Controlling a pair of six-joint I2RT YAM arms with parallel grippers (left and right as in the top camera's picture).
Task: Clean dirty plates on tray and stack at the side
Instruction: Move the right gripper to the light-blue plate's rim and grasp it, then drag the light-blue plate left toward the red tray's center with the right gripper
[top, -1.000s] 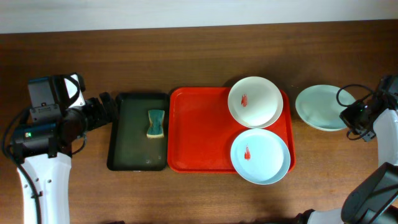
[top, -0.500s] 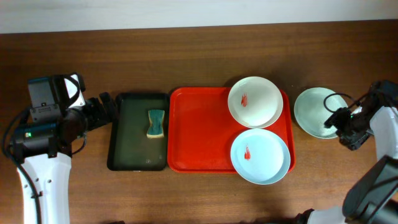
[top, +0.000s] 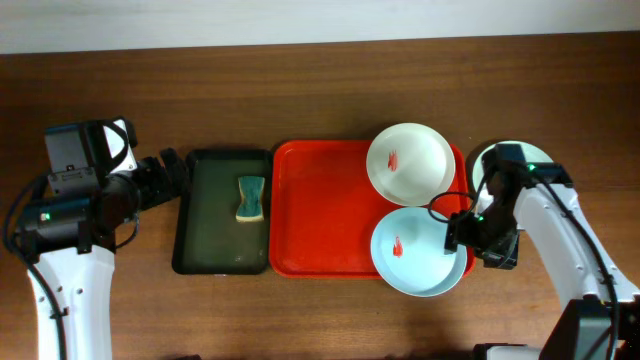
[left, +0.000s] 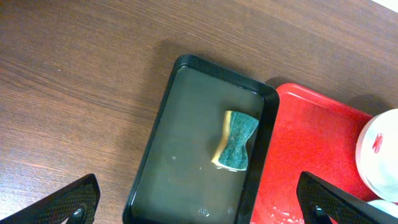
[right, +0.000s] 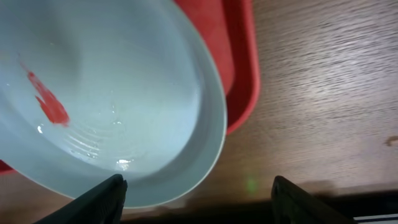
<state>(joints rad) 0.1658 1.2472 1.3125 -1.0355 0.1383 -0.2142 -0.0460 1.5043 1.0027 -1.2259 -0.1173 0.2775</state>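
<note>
R gripper (right: 198, 180) is hovering, jaws spread wide & empty, over rim of the mint plate (top: 418, 252), which is sitting w/ the white plate (top: 410, 163) on the red tray (top: 320, 210), right side. The third plate (top: 503, 157) is lying on table (top: 300, 90) just beside it. L gripper (left: 198, 179) is hanging wide open, empty, near green tray (left: 186, 155).

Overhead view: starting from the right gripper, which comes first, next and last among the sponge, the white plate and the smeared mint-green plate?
1. Smeared mint-green plate, front right of the red tray, right beside the right gripper.
2. White plate, back right of that tray.
3. Sponge, in the dark green tray far to the left.
</note>
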